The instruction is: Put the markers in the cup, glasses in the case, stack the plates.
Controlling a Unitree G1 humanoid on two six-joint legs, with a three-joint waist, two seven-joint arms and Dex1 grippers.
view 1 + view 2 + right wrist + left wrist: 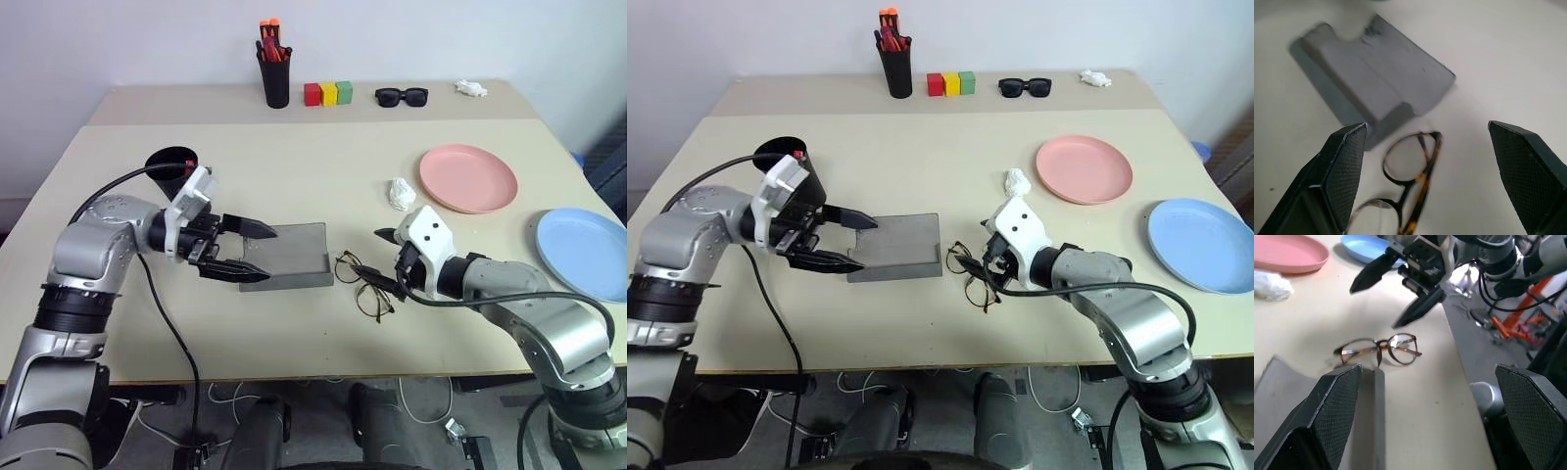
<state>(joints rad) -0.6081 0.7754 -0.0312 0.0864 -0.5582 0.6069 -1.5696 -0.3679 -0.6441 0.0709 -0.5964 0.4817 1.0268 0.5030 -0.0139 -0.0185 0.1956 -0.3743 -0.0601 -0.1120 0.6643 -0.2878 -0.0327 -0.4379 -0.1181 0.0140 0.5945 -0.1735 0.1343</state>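
We see the grey felt glasses case (290, 257) lying open and flat near the middle of the table (294, 166), and we take it as our landmark. The left gripper (257, 249) hovers over the case's left half with its two black fingers spread wide, holding nothing. Just off the case's right edge lie the round-lensed glasses (361, 284), folded partly open on the tabletop, one rim almost touching the case. The right gripper (377, 255) reaches in from the right of the case, its fingers also parted and empty, straddling the glasses from above; from the wrist view the frames sit between its two fingers (1344, 171), with the case just beyond. Behind the case's left end stands the black cup (173, 164), partly hidden by the left arm. Well to the right of the case rest the pink plate (468, 177) and, further right, the blue plate (586, 253), apart and unstacked. A crumpled white scrap (400, 193) lies between the case and the pink plate.
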